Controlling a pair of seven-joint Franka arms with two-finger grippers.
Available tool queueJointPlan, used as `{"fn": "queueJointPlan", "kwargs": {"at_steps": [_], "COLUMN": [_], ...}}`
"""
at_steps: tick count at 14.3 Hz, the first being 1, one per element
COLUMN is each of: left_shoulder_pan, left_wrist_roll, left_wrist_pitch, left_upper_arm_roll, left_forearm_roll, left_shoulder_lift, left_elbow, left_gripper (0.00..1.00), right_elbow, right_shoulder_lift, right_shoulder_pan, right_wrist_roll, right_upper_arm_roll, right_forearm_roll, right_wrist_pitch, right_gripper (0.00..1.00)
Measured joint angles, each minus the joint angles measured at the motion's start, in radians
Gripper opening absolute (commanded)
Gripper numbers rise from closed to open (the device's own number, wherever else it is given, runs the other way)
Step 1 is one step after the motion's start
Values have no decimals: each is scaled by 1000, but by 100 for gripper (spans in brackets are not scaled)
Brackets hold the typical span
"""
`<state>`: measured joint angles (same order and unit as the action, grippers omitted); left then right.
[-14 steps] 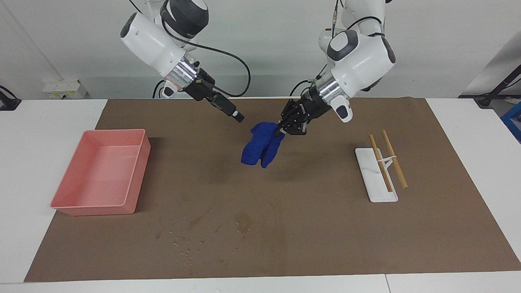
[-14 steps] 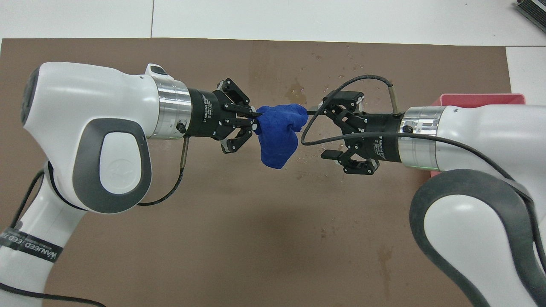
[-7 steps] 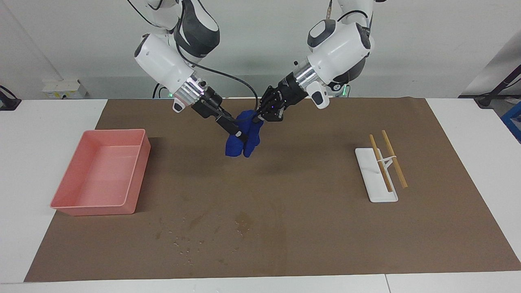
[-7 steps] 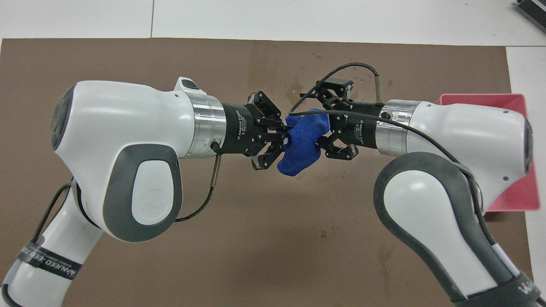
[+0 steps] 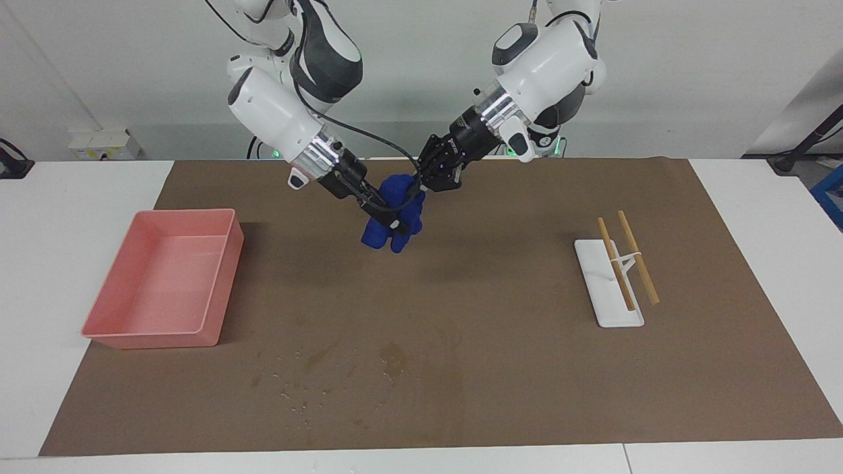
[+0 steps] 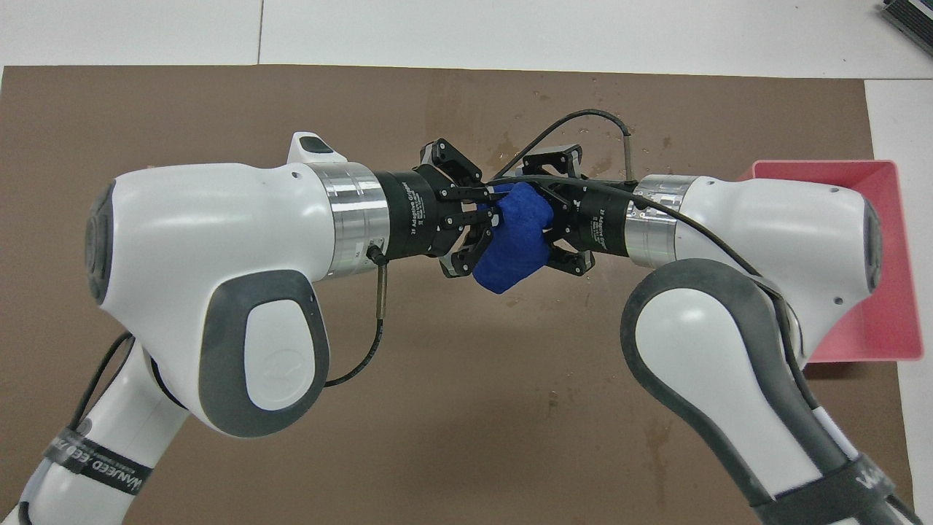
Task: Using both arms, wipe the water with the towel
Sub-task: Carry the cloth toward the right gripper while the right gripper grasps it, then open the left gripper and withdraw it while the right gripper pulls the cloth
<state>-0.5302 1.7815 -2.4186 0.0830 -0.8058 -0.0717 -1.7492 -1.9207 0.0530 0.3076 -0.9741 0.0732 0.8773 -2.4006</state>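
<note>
The blue towel (image 5: 411,214) hangs bunched in the air over the middle of the brown mat (image 5: 527,368); in the overhead view the towel (image 6: 517,244) sits between the two grippers. My left gripper (image 5: 421,187) (image 6: 487,215) is shut on the towel's upper edge. My right gripper (image 5: 395,222) (image 6: 521,222) is open, its jaws on either side of the towel, one finger (image 5: 385,214) lying across the cloth. The water (image 5: 303,388) is a patch of dark blotches and droplets on the mat, farther from the robots than the towel; part shows overhead (image 6: 504,149).
A pink tray (image 5: 224,263) (image 6: 893,219) sits toward the right arm's end of the table. A white rack (image 5: 609,293) with two wooden rods stands toward the left arm's end. Both arms cover much of the mat in the overhead view.
My right gripper has closed in on the towel from beside it and now has its jaws around it. My left gripper has carried the towel toward the right arm and a little higher.
</note>
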Motion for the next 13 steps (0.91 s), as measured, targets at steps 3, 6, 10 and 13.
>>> {"fn": "queueJointPlan", "kwargs": {"at_steps": [3,6,10,13], "left_shoulder_pan": [-22,-26,-27,-27], "left_wrist_roll": [10,10,8,-5], "left_wrist_pitch": [-56,-61,-62,-62], "left_upper_arm_roll": [1,0,0,-1], "left_forearm_roll": [0,0,4,180], "left_shoulder_lift": [0,1,3,3], "left_elbow": [-20,-28,-31,-31], "left_gripper": [0,0,100,100], "right_elbow": [1,1,0,0], "right_shoulder_lift": [0,1,4,13], "right_shoulder_pan": [0,0,-2,-6], "right_wrist_roll": [0,28,154,234], "right_upper_arm_roll": [-4,-4,-6,-8], "right_forearm_roll": [0,0,-1,-5], "right_wrist_pitch": [0,0,6,6], "right_gripper": [0,0,0,0]}}
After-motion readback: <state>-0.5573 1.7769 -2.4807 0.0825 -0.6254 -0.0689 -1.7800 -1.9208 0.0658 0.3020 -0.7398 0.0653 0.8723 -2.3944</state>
